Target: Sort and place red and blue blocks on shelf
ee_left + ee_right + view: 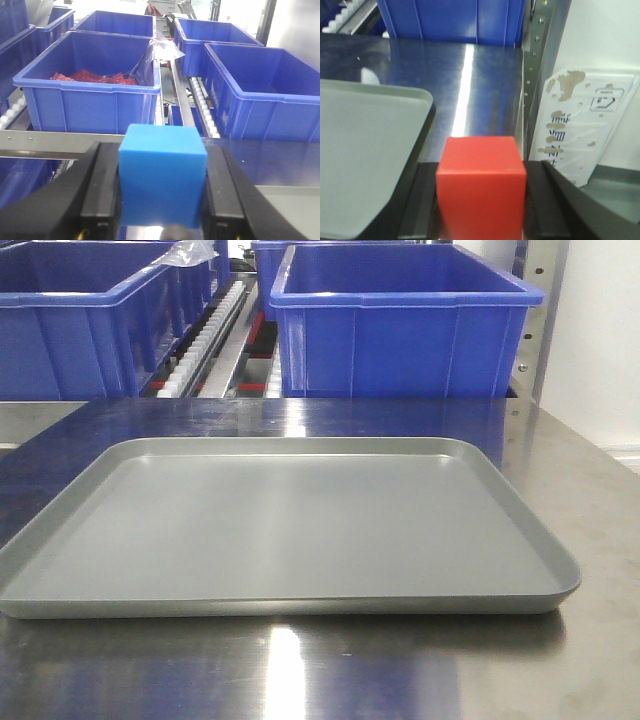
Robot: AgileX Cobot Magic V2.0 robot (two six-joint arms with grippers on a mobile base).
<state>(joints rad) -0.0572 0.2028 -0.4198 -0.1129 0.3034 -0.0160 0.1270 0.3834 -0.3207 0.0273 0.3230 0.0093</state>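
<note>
In the left wrist view my left gripper is shut on the blue block, held in front of the shelf's brushed-steel front rail and its white roller tracks. In the right wrist view my right gripper is shut on the red block, above the steel tabletop just right of the grey tray. Neither gripper nor block shows in the front view, where the grey tray has nothing in it and the shelf rollers run between bins.
Large blue bins stand on the shelf: one with red contents at left, one at right, others behind; two show in the front view. A perforated metal upright and white wall with a worn sticker border the right.
</note>
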